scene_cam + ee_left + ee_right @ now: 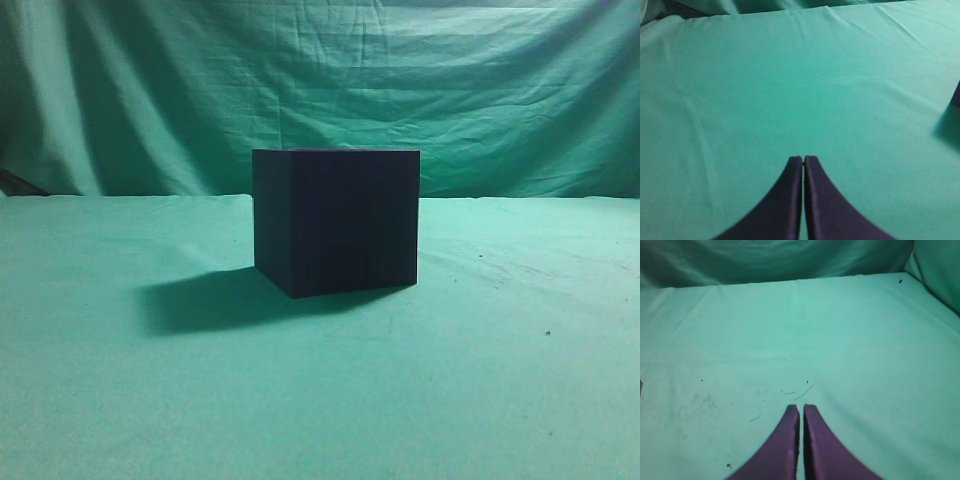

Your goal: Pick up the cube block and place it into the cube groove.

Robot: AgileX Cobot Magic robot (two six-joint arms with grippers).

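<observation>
table cloth (320, 400): green, wrinkled | backdrop drape (320, 90): green, creased | specks (757, 417): dark, scattered

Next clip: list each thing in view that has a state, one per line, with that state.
Large dark box: upright on the green cloth, one broad face mostly toward the exterior camera, nothing touching it; its recess is not visible.
Left gripper: fingers shut, empty, above bare cloth.
Right gripper: fingers shut, empty, above bare cloth.
Small cube block: not visible in any view.

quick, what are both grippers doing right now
Left gripper: closed, fingers together, holding nothing, above bare green cloth.
Right gripper: closed, fingers together, holding nothing.
</observation>
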